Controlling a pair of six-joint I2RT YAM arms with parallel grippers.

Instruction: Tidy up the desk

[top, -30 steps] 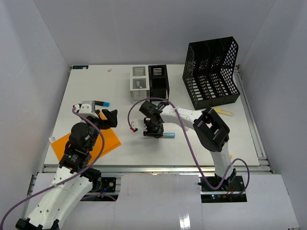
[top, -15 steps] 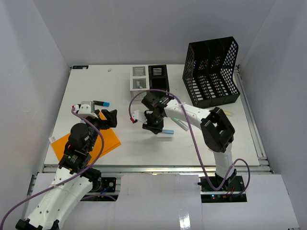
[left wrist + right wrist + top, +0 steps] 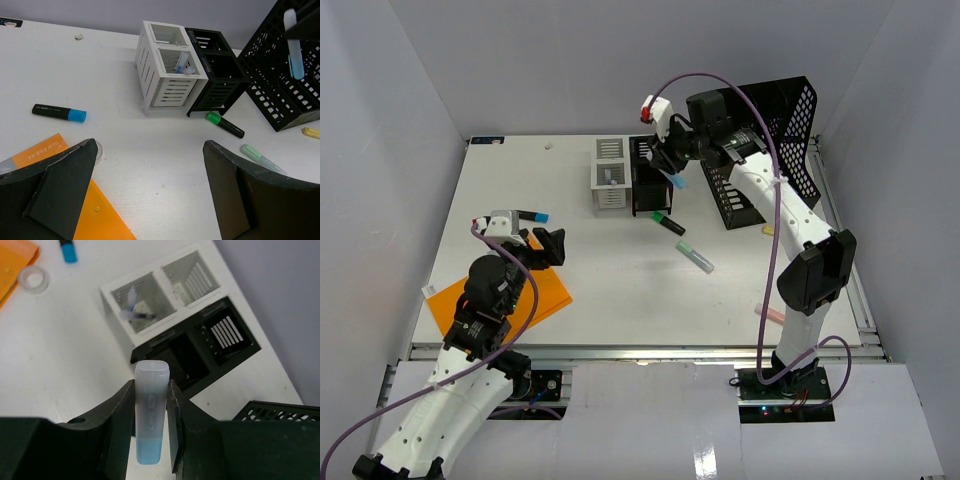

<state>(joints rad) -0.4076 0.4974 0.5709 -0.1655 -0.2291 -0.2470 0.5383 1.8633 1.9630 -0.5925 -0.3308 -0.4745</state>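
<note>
Desk (image 3: 620,300): far beneath my right gripper (image 3: 150,390), pens loose on it.
Right gripper: pinching the blue highlighter (image 3: 149,410).
Change: a second ago I was down at mid-desk; now I'm raised above the black organiser (image 3: 200,350).
Meaning: pickup done, I judge; the drop remains.
Left gripper (image 3: 149,150): spread wide, empty, above the orange folder (image 3: 100,215).
Hidden: the organiser's interior is dark; I cannot tell which compartment lies under me.

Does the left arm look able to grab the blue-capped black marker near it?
Probably yes. The left gripper is open and empty, and the blue-capped black marker lies flat on the desk just ahead of it, with nothing on top of it.
</note>
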